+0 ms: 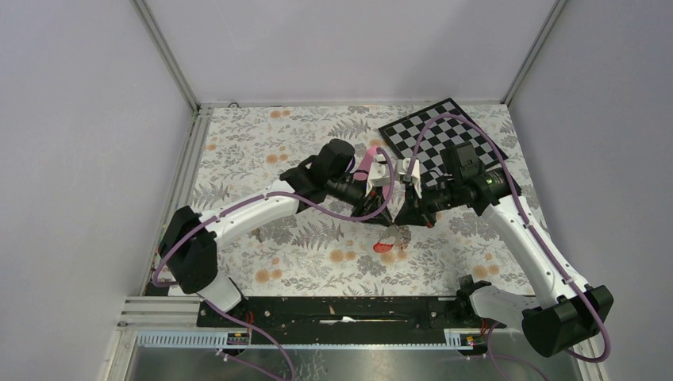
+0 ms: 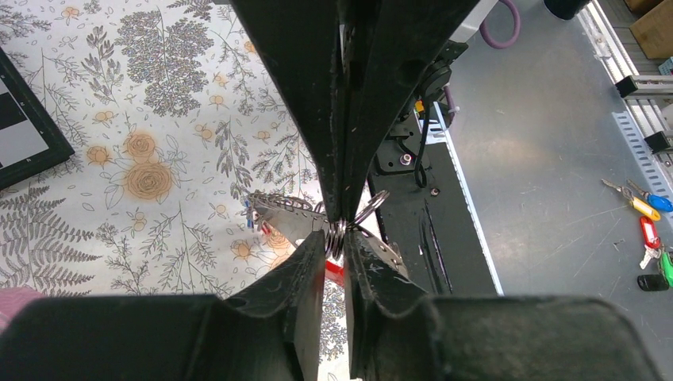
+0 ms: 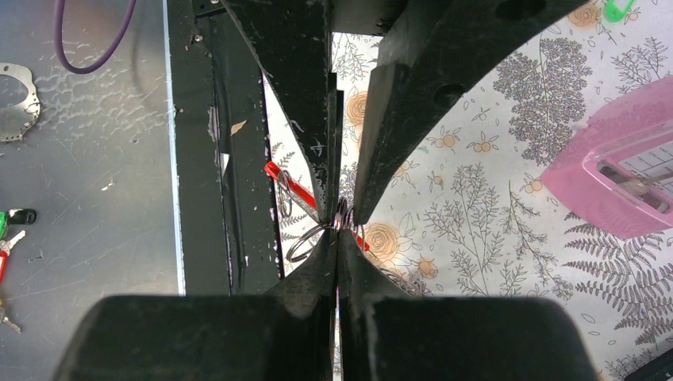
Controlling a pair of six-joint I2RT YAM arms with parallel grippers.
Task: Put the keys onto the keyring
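My two grippers meet tip to tip above the middle of the floral table. The left gripper (image 2: 336, 242) (image 1: 379, 208) is shut on a small metal split ring (image 2: 336, 236), whose coils fill the gap at its tips. From the opposite side, the right gripper (image 3: 341, 230) (image 1: 406, 213) is shut on the same ring cluster (image 3: 342, 218). Wire rings stick out on both sides. Below the grippers hangs the keyring (image 1: 385, 246), and its red bar (image 3: 292, 184) shows behind the fingers; its grey side is mostly hidden.
A pink metronome-shaped pyramid (image 1: 367, 161) (image 3: 619, 175) stands just behind the grippers. A checkerboard (image 1: 436, 139) lies at the back right. Off the table, on the grey floor, lie spare keys with coloured tags (image 2: 647, 205).
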